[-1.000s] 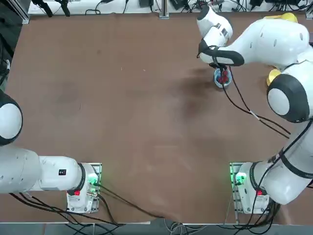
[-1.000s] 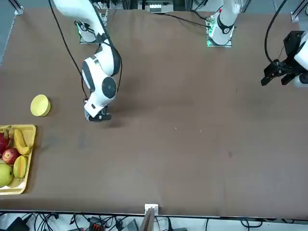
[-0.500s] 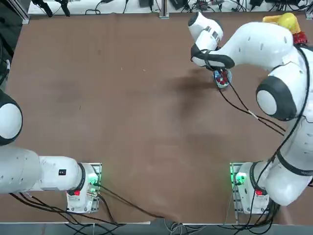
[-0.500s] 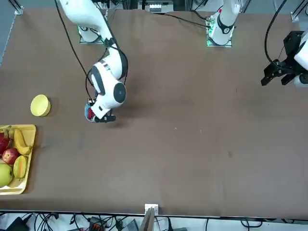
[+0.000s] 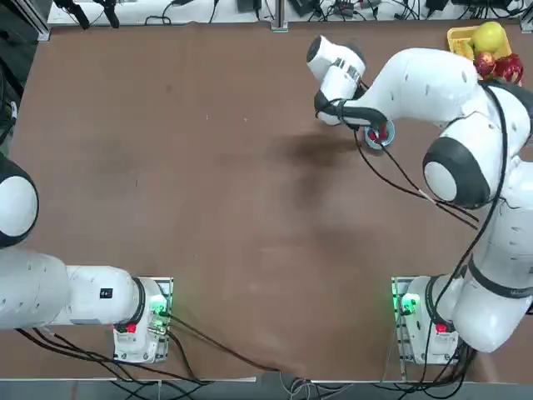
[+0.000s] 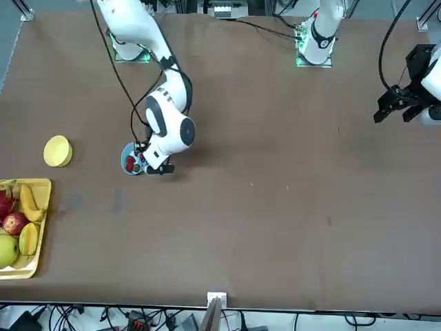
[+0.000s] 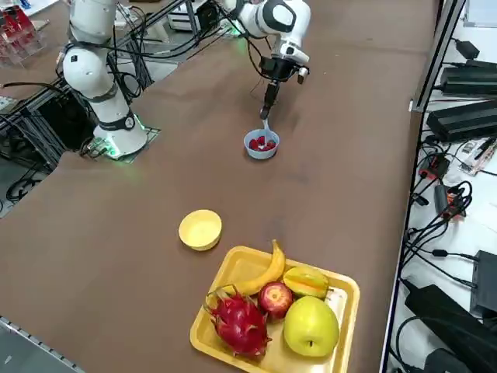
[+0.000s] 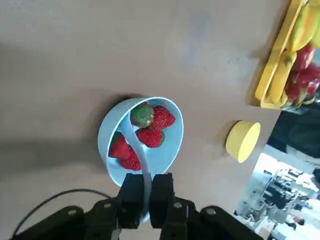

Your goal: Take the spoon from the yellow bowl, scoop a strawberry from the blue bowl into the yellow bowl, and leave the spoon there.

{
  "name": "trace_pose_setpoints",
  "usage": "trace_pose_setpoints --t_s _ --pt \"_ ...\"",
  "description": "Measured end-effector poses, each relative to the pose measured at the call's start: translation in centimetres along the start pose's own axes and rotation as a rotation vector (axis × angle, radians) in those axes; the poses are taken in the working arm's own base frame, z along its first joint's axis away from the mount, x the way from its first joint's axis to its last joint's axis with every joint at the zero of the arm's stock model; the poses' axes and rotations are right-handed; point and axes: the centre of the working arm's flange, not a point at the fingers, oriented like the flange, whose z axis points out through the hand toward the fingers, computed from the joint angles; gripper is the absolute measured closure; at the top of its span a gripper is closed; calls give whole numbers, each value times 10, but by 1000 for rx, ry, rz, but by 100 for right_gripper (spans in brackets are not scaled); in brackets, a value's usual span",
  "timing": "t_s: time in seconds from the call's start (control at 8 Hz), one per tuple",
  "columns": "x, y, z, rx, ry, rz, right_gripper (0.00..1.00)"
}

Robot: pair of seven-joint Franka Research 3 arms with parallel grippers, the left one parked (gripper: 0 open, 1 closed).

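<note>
The blue bowl (image 8: 170, 145) holds several red strawberries (image 8: 151, 136) and stands right of table centre (image 7: 262, 153) (image 6: 125, 159). My right gripper (image 8: 146, 181) hangs just above the bowl's rim (image 7: 269, 96). It is shut on the handle of the pale spoon (image 8: 142, 157). The spoon (image 7: 265, 119) points down into the bowl, its tip among the strawberries. The yellow bowl (image 7: 200, 229) (image 6: 58, 151) stands empty a short way off, between the blue bowl and the fruit tray. In the top view my arm hides the yellow bowl.
A yellow rectangular tray (image 7: 237, 263) with a banana, an apple, a dragon fruit and other fruit lies at the table's corner beyond the yellow bowl (image 6: 34, 270). Cables hang from my right arm (image 5: 400, 171) across the table.
My right wrist has swung away from the tray side, uncovering the blue bowl in the front view. The spoon stays gripped with its tip in the bowl.
</note>
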Motion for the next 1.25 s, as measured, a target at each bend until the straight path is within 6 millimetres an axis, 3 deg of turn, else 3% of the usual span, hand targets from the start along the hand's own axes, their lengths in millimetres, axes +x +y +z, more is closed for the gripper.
trace_pose_setpoints --t_s 0.5,1.25 --pt "-11 -33 -8 -104 55 -25 89" --pt "-17 -68 11 -264 82 2 89"
